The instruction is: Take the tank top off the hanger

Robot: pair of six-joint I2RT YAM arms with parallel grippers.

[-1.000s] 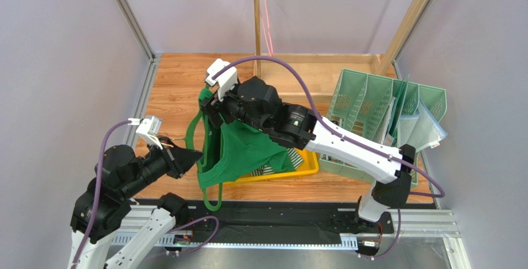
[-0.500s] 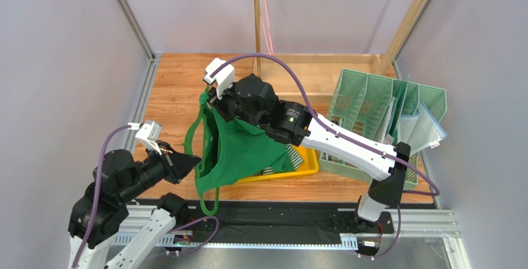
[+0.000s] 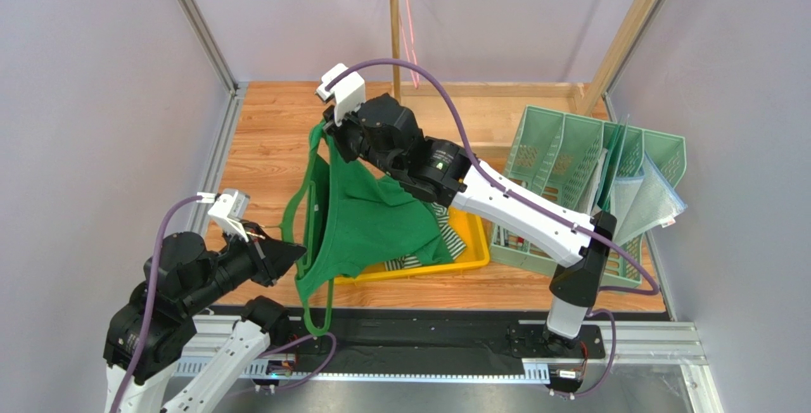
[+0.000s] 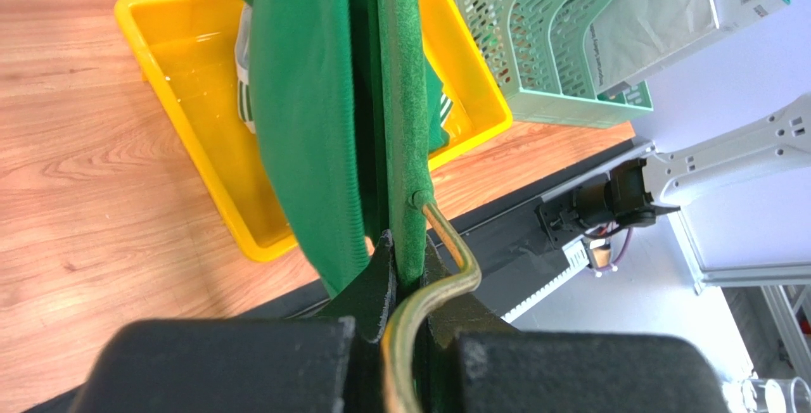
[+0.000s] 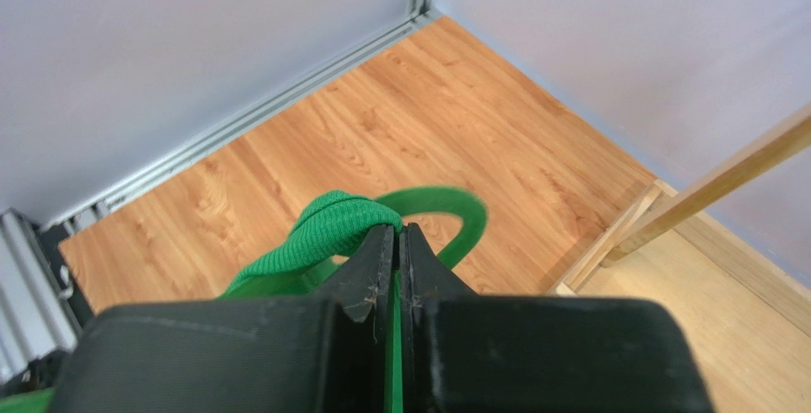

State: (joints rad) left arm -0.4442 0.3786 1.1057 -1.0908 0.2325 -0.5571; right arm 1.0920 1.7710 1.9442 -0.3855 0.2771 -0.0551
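A green tank top (image 3: 366,218) hangs stretched between my two grippers above the wooden floor. Its green velvet hanger (image 4: 405,99) has a brass hook (image 4: 447,247). My left gripper (image 4: 405,259) is shut on the hanger's neck where the hook begins; it also shows at the near left (image 3: 290,253). My right gripper (image 5: 400,232) is shut on a ribbed strap of the tank top (image 5: 333,223), with a curved end of the hanger (image 5: 447,206) just beyond it. From above, the right gripper (image 3: 328,137) holds the strap high at the far end.
A yellow tray (image 3: 473,247) with a striped cloth (image 3: 419,261) lies under the garment. A mint file rack (image 3: 571,161) holding papers stands to the right. A wooden post (image 3: 393,23) rises at the back, and grey walls enclose the sides.
My right gripper closed on the strap and pulled it away toward the back, stretching the tank top. My left gripper kept its hold and shifted slightly.
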